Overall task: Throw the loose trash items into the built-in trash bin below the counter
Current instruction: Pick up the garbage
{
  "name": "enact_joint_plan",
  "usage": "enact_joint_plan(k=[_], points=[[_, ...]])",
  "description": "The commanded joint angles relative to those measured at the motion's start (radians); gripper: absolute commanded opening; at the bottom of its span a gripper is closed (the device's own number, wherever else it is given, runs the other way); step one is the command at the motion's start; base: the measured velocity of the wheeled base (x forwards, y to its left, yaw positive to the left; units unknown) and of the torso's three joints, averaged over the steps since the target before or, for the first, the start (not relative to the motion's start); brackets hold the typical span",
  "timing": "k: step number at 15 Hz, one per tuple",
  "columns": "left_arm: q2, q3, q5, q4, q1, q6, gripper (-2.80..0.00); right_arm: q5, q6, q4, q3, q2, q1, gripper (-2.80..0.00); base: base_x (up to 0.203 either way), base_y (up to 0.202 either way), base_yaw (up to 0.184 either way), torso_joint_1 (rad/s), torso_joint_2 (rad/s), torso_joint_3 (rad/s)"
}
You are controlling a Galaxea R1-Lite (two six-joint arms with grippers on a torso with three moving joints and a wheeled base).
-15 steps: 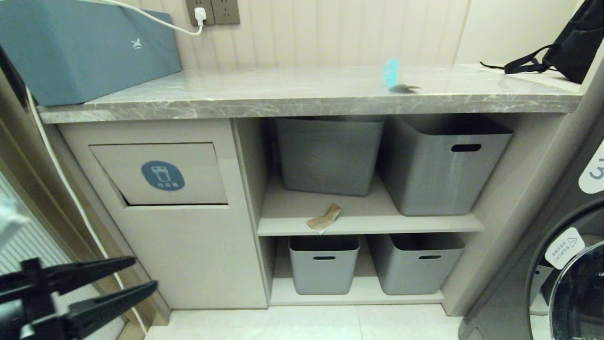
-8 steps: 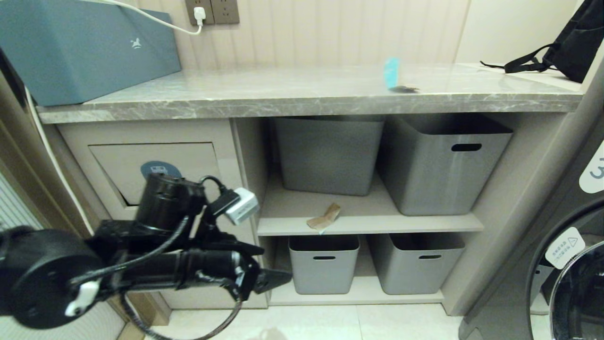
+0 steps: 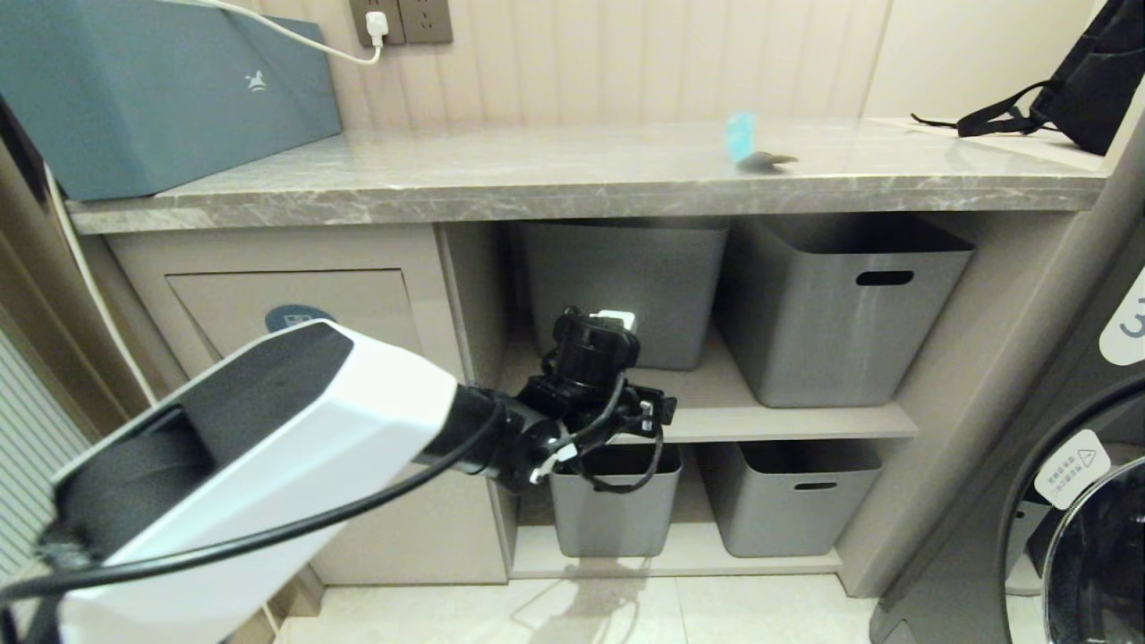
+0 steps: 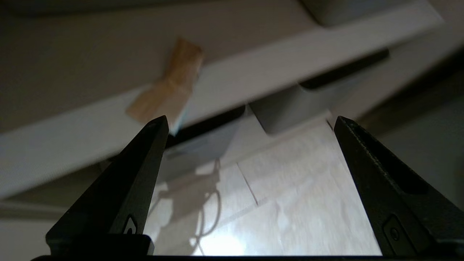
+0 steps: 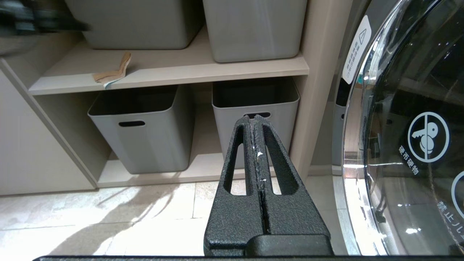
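Left gripper (image 4: 250, 121) now reaching to the shelf (image 4: 54, 152), fingers (image 4: 137, 174) apart, cardboard scrap (image 4: 170, 87) lengthwise front-to-back over shelf edge, right gripper (image 5: 255, 121) fingers together.

Glossy marble counter (image 3: 537, 179), matt plastic tubs (image 3: 841, 313)

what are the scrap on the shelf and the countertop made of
Scrap: likely cardboard or kraft paper, matte brown, torn and bent, with a pale blue edge underneath. Countertop: looks like polished marble or marble-look stone, grey with pale veins and a soft sheen.
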Motion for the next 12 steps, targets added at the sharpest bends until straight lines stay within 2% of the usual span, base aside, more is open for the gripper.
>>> enact_joint_plan(k=[1,3,5,6,9,12], points=[[0.202,-0.195,0.041,0.018,-0.009,-0.008,0.0,0.0,0.0,0.0,0.002,0.001,0.0,-2.8,0.0,0.0,0.0,0.0,0.0,0.0],[0.304,-0.349,0.087,0.075,-0.004,-0.014,0.0,0.0,0.0,0.0,0.002,0.001,0.0,-2.8,0.0,0.0,0.0,0.0,0.0,0.0],[0.34,-0.358,0.14,0.098,0.025,-0.014,0.0,0.0,0.0,0.0,0.002,0.001,0.0,-2.8,0.0,0.0,0.0,0.0,0.0,0.0],[0.351,-0.357,0.16,0.048,0.029,-0.01,0.0,0.0,0.0,0.0,0.002,0.001,0.0,-2.8,0.0,0.0,0.0,0.0,0.0,0.0],[0.395,-0.358,0.197,-0.121,0.052,0.055,0.0,0.0,0.0,0.0,0.002,0.001,0.0,-2.8,0.0,0.0,0.0,0.0,0.0,0.0],[0.426,-0.359,0.193,-0.176,0.062,0.062,0.0,0.0,0.0,0.0,0.002,0.001,0.0,-2.8,0.0,0.0,0.0,0.0,0.0,0.0]])
